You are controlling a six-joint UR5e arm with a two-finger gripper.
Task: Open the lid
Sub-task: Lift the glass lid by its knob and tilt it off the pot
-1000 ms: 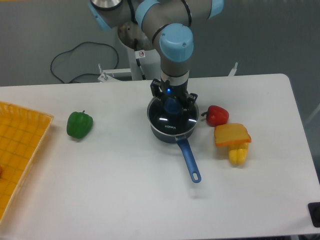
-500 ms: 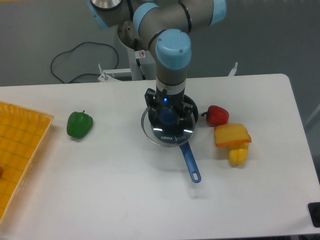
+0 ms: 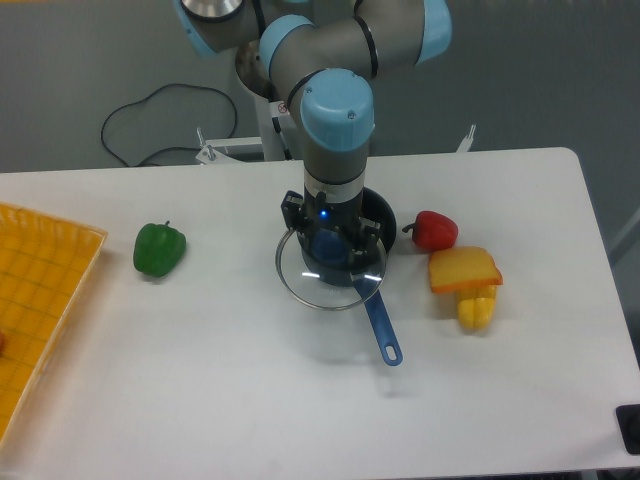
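The lid is a round clear-glass disc with a thin metal rim and a blue centre knob. My gripper is shut on the knob and holds the lid lifted, shifted to the front left of the dark blue saucepan. The saucepan stands on the white table, its far rim showing behind the gripper and its long blue handle pointing toward the front. The lid overlaps the pan's near side in this view.
A green pepper lies to the left. A red pepper, an orange wedge and a yellow piece lie right of the pan. A yellow tray sits at the left table edge.
The lid has come up off the saucepan in my gripper and moved toward the front left. The pan has stayed in place.
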